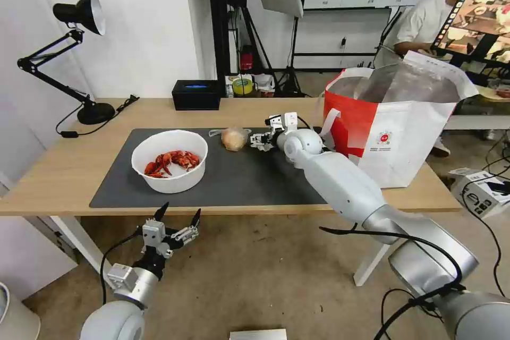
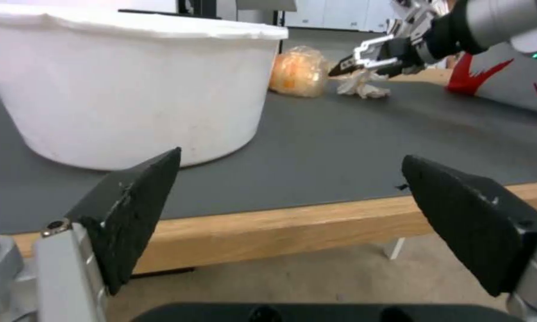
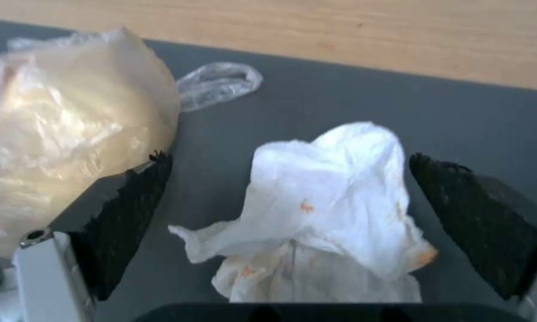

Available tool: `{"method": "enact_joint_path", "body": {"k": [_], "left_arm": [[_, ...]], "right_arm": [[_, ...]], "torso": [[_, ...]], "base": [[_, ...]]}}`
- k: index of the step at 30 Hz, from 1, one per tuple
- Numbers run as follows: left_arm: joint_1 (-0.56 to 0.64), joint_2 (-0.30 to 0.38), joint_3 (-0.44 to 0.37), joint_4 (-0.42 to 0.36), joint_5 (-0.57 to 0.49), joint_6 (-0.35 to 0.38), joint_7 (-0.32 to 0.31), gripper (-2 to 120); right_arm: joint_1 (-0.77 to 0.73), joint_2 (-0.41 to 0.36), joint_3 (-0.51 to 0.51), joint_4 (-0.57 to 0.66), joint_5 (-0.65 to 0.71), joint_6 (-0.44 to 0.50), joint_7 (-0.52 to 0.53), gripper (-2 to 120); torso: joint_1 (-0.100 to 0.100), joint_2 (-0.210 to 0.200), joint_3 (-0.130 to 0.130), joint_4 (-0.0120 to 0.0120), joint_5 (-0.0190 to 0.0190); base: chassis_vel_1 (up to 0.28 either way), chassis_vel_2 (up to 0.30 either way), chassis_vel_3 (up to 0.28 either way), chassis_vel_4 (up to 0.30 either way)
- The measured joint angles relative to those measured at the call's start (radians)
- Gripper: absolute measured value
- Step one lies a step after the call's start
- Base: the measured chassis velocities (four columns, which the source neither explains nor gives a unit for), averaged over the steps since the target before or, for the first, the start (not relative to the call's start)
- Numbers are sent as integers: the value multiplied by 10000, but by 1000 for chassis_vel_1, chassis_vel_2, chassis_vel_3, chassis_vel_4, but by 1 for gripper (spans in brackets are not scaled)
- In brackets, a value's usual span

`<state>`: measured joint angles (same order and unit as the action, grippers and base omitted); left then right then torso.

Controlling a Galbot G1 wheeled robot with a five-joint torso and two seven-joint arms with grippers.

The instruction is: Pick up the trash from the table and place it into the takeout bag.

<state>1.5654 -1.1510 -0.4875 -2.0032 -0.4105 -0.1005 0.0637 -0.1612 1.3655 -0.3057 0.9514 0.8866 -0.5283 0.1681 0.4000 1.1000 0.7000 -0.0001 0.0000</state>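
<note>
Spread right gripper [image 3: 286, 223] straddles crumpled tissue [image 3: 322, 210], its peak pointing toward the table's [image 3: 340, 36] far edge.

Table [image 1: 79, 170] — mat [image 1: 239, 180], lamp [image 1: 79, 64], black box [image 1: 196, 94], takeout bag [image 1: 404, 122].

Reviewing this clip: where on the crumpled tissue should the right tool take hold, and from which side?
Probably from above, across the raised middle fold of the crumpled tissue. It lies loose on the mat, already between the open right tool; the bagged bun crowds one finger.
</note>
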Motion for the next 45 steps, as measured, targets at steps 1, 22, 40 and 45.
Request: {"method": "enact_joint_path", "body": {"k": [1, 22, 40, 45], "left_arm": [[0, 0, 0, 0, 0, 0, 0, 100], [94, -6, -24, -57, 24, 4, -9, 100], [175, -12, 69, -109, 158, -19, -11, 100], [188, -1, 127, -174, 188, -22, -4, 100]], "right_arm": [[0, 0, 0, 0, 0, 0, 0, 100], [-136, -3, 20, -47, 2, -337, 33, 53], [-1692, -1938, 313, 3688, 454, 944, -18, 0], [-2732, -2940, 1155, 6186, 624, 1355, 153, 0]], "torso": [[0, 0, 0, 0, 0], [-1, 1, -2, -3, -1], [0, 0, 2, 0, 3], [-1, 1, 0, 1, 2]], "base": [[0, 0, 0, 0], [0, 0, 0, 0], [0, 0, 0, 0], [0, 0, 0, 0]]}}
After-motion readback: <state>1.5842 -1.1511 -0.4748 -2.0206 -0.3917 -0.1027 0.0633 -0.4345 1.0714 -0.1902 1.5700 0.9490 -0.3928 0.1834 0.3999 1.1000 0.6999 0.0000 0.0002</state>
